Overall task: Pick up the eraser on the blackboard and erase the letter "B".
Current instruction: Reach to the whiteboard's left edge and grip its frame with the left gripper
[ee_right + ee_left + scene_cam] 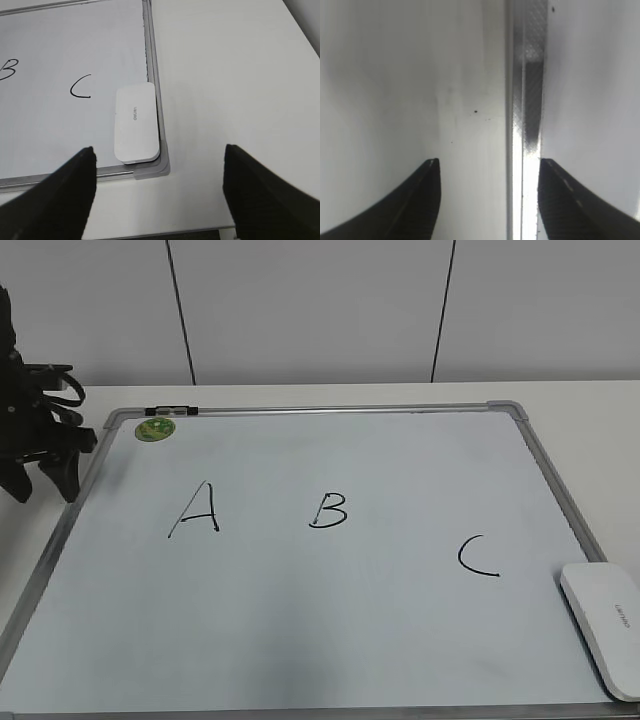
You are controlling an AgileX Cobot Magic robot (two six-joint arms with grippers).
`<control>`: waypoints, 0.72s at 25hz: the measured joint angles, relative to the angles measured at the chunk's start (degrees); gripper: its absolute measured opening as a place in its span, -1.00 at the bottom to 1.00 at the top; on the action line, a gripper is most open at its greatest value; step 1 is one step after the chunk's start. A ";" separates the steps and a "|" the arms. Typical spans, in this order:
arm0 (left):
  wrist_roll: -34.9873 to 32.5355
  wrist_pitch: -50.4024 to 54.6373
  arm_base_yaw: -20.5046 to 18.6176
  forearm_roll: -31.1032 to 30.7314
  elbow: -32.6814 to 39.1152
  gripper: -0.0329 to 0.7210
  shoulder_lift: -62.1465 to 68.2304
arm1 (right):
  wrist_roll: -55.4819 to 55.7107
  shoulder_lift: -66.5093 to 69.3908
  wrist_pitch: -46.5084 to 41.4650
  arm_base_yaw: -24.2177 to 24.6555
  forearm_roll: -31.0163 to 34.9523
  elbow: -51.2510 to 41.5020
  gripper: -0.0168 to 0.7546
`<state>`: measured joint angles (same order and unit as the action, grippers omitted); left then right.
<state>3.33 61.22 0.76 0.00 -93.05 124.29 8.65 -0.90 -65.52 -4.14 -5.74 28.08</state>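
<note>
Nearest you, the flat white rounded plastic eraser point(606, 623) lies on the bottom right corner of the large white dry-erase blackboard point(300, 640), hard against its silver frame. Your right gripper point(157, 190) hangs back from that corner, fingers spread wide and holding nothing, the eraser showing between them in the wrist view. Move up the board: the black marker letter "C" point(477, 556) sits just left of the eraser, then the slanted black letter "B" point(329, 509) mid-board, untouched, and the letter "A" point(196, 509) further left. Your left gripper point(45, 465) sits at the far left edge, fingers parted and empty over the frame. Beyond, a round green magnet point(155, 428) marks the top left corner.
</note>
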 joint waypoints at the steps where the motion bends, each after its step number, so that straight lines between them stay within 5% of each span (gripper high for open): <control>1: 0.00 0.00 0.00 0.00 0.00 0.26 0.00 | 0.00 0.00 0.00 0.00 0.00 0.00 0.56; 18: 0.04 0.00 0.02 0.00 -0.09 0.26 1.72 | 0.00 0.00 0.00 0.00 0.00 0.00 0.56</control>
<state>3.37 61.22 0.79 0.00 -93.14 126.01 8.65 -0.90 -65.52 -4.14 -5.74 28.08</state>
